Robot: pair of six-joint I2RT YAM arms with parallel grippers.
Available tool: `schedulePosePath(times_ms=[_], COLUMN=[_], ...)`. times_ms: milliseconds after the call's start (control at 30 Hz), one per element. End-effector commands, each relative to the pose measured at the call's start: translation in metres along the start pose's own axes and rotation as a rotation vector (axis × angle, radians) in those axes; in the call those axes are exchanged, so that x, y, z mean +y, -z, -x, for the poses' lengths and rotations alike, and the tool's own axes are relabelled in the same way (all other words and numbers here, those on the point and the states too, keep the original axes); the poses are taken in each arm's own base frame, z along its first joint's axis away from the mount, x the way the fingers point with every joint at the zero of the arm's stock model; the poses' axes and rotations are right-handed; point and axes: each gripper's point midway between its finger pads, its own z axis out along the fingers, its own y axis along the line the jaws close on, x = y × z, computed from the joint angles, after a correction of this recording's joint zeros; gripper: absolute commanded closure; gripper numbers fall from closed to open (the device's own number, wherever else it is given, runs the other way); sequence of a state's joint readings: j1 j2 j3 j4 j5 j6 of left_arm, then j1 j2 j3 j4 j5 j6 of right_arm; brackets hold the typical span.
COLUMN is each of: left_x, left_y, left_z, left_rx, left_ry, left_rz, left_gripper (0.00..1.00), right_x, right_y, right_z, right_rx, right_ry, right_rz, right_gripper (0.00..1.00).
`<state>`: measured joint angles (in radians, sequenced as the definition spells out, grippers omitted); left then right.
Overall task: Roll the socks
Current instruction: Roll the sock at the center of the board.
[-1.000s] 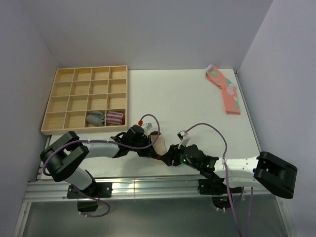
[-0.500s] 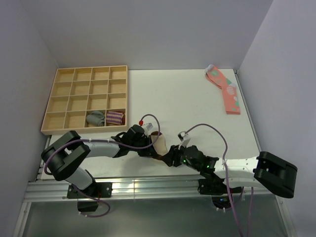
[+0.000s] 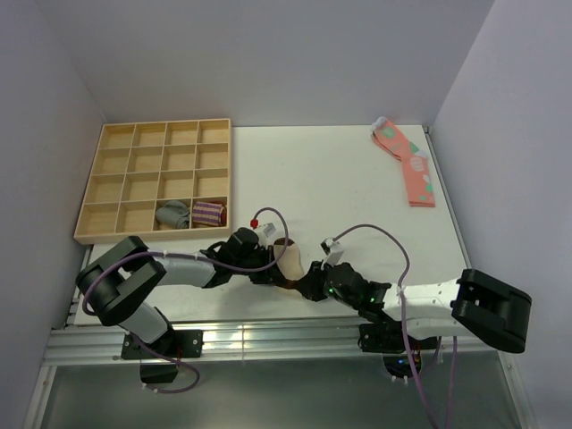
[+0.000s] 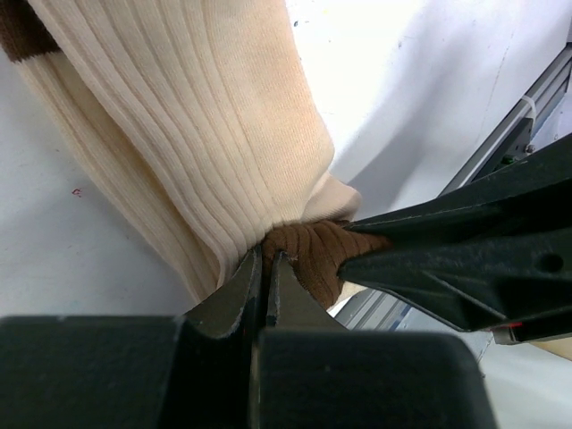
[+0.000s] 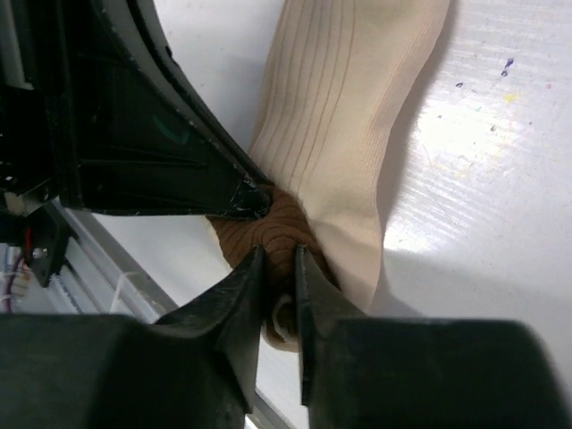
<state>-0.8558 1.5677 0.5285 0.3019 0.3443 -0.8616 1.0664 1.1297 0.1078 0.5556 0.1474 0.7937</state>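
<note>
The beige ribbed socks (image 3: 289, 258) lie near the table's front edge, between my two arms. Their dark brown cuff end (image 4: 308, 255) is bunched where both grippers meet. In the left wrist view my left gripper (image 4: 265, 257) is shut, its fingers pinching the fabric where beige meets brown. The right wrist view has my right gripper (image 5: 275, 255) closed on the brown cuff (image 5: 277, 228), with fabric squeezed between its fingers. The beige leg (image 5: 349, 116) runs away from the jaws across the white table. From above, the left gripper (image 3: 273, 267) and right gripper (image 3: 302, 281) nearly touch.
A wooden compartment tray (image 3: 152, 174) stands at the back left; a grey rolled sock (image 3: 172, 214) and a purple-striped one (image 3: 207, 213) sit in its front row. Pink socks with green spots (image 3: 407, 165) lie at the back right. The metal rail (image 3: 268, 335) runs just in front of the grippers.
My right gripper's jaws have closed from half open onto the brown cuff, and that arm has edged left. The left gripper has stayed shut on the socks.
</note>
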Motion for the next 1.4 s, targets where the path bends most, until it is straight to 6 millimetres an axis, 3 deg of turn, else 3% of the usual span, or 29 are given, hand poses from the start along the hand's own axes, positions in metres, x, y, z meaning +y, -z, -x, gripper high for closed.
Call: schedulePosePath(times_ms=[0, 100, 167, 333, 433, 633, 933, 1133, 1367], left_x=[0.056, 0.052, 0.048, 0.035, 0.023, 0.01, 0.005, -0.011, -0.014], left_y=[0.005, 0.005, 0.005, 0.009, 0.014, 0.02, 0.044, 0.063, 0.062], left_z=[-0.048, -0.045, -0.039, -0.02, -0.005, 0.016, 0.036, 0.049, 0.053], left_rx=[0.122, 0.098, 0.064, -0.035, -0.112, -0.218, -0.391, -0.491, -0.527], left_ry=[0.038, 0.021, 0.008, -0.027, -0.051, -0.1, -0.159, -0.24, -0.308], left_rz=[0.177, 0.148, 0.13, 0.084, 0.047, 0.007, -0.017, -0.079, -0.076], left_gripper=[1.0, 1.0, 0.97, 0.84, 0.74, 0.63, 0.56, 0.53, 0.54], right_x=[-0.018, -0.028, -0.022, -0.034, -0.034, -0.052, -0.046, -0.041, -0.038], right_y=[-0.003, -0.004, -0.006, 0.002, 0.005, 0.011, 0.005, 0.002, -0.002], right_z=[-0.007, -0.017, -0.014, -0.029, -0.029, -0.034, -0.026, -0.023, -0.023], right_rx=[0.046, 0.116, 0.134, 0.272, 0.332, 0.44, 0.574, 0.665, 0.766], right_ry=[0.01, -0.002, -0.016, -0.036, -0.056, -0.058, -0.051, -0.039, -0.042], right_rz=[-0.127, -0.214, -0.23, -0.356, -0.387, -0.486, -0.515, -0.507, -0.482], right_gripper=[0.82, 0.94, 0.99, 1.0, 1.0, 1.0, 1.0, 1.0, 1.0])
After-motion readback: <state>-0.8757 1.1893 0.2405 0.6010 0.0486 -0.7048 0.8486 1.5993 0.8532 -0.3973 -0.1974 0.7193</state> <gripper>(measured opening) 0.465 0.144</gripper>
